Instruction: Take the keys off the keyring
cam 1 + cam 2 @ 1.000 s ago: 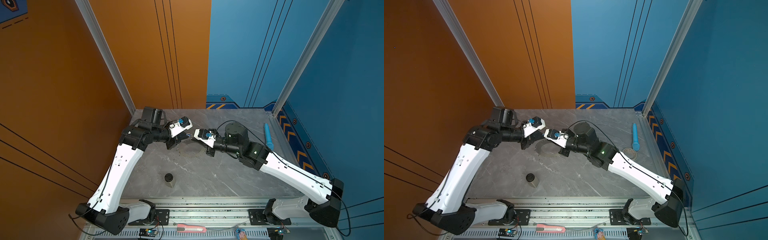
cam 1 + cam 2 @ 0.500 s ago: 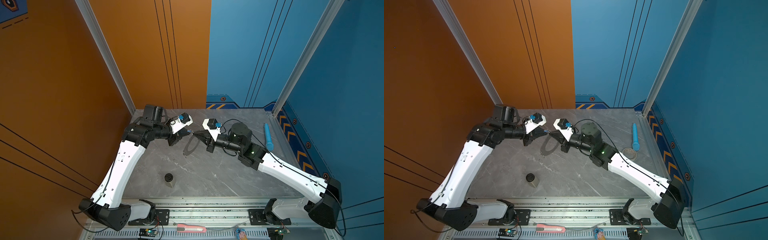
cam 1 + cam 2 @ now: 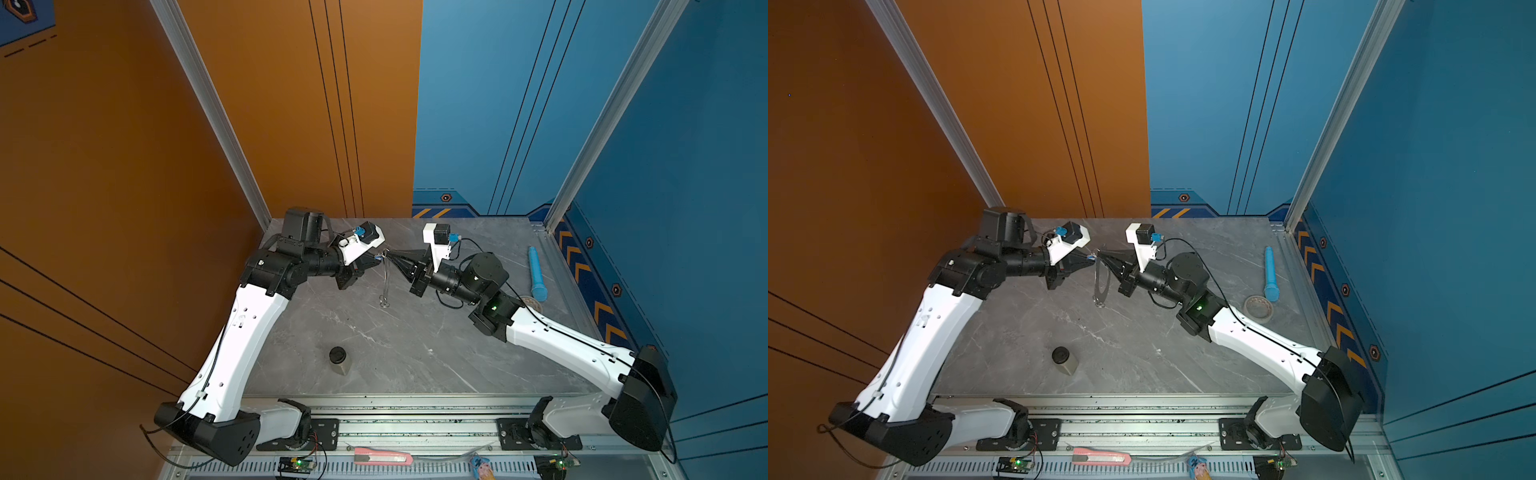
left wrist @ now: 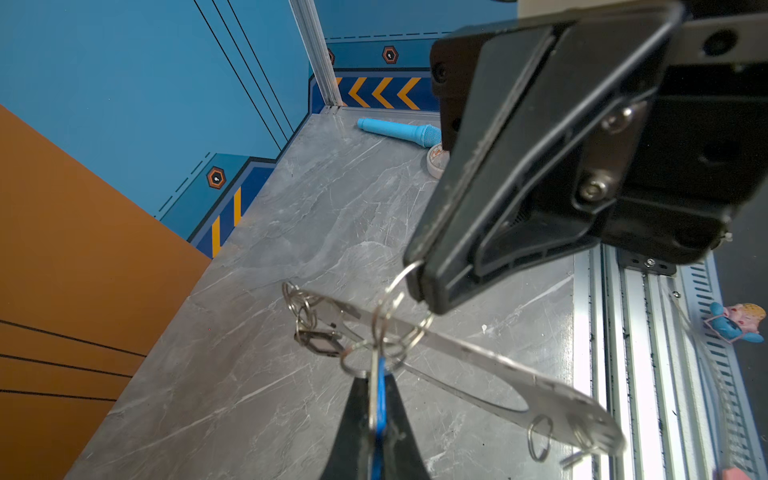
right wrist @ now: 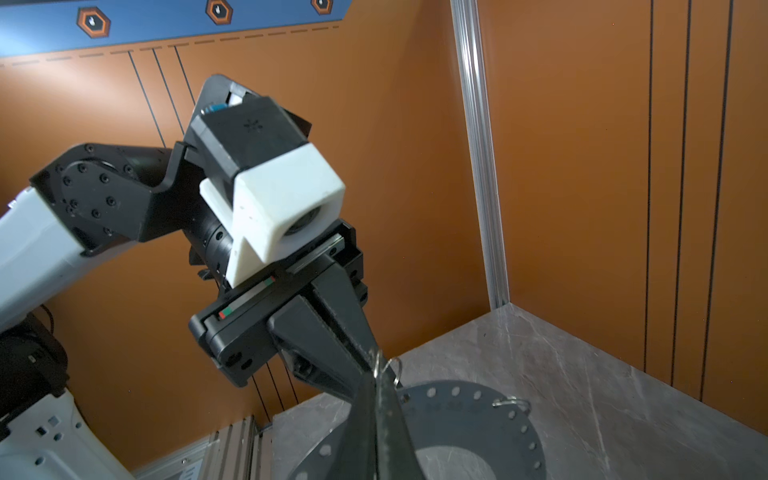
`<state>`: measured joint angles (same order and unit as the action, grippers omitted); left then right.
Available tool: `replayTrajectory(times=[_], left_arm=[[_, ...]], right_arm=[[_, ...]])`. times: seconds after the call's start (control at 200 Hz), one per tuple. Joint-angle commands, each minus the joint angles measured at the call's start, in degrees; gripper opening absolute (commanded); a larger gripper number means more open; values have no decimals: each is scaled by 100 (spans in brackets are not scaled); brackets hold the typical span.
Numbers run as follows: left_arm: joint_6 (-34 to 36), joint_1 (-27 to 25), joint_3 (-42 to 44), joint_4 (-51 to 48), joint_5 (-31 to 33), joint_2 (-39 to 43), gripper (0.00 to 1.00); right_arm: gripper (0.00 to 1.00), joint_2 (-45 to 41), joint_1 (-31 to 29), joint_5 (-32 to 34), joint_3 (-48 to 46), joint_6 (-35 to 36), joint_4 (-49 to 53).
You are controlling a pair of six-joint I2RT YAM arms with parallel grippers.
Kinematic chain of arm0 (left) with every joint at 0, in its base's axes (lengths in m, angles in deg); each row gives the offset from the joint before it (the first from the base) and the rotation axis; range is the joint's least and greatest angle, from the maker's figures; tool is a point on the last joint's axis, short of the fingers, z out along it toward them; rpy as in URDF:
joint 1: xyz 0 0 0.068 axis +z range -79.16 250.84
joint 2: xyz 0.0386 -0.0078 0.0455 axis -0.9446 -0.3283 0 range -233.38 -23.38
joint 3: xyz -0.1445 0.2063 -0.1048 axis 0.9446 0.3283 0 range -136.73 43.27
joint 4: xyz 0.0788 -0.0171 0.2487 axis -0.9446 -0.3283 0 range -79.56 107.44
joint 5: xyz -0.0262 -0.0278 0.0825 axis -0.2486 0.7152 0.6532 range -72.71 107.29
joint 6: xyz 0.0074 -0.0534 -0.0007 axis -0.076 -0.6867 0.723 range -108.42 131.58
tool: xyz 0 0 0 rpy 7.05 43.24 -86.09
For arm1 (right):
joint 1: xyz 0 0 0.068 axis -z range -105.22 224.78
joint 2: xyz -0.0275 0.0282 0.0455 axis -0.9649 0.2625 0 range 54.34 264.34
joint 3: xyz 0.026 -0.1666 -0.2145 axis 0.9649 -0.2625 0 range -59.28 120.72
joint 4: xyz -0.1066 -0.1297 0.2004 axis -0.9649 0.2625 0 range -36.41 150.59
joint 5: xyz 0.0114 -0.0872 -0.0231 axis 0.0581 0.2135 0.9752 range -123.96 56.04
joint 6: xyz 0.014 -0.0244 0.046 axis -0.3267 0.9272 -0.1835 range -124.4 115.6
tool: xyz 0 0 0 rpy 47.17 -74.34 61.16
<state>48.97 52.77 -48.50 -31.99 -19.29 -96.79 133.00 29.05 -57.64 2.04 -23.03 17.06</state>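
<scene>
L gripper (image 3: 374, 259) and R gripper (image 3: 390, 254) meet tip to tip above the back-centre of the worktop (image 3: 415, 332), w/ the keyring (image 3: 387, 277) hanging edge-on between them, clear of the surface. In the left wrist view the L gripper is clenched on the blue key (image 4: 379, 397), and the R gripper is clamped on a wire loop (image 4: 395, 281) at the keyring's rim, right beside that key's own small ring. This looks like a hold-and-pull setup: one side anchors the ring, the other has the tag, so pulling apart or twisting could work the key's ring off. Lifting it gives the loops room to swing, but it also lets the disc dangle and turn. A small open metal link hangs from loops further round the rim, not yet handled. Judging by this, the blue key isn't off yet, so early stage.
</scene>
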Motion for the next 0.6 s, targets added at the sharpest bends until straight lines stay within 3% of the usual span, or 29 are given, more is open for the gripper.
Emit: replayTrajectory(times=[0.0, 0.26, 0.596], left_arm=[[-175, -42, -121, 128, 20, 216, 0], [-181, -9, -139, 140, 89, 327, 0], [-152, 14, -271, 137, 183, 380, 0]], right_arm=[[0, 16, 21, 252, -27, -418, -903], [0, 209, 66, 353, -69, -847, -1364], [0, 240, 86, 339, -103, -739, -1226]])
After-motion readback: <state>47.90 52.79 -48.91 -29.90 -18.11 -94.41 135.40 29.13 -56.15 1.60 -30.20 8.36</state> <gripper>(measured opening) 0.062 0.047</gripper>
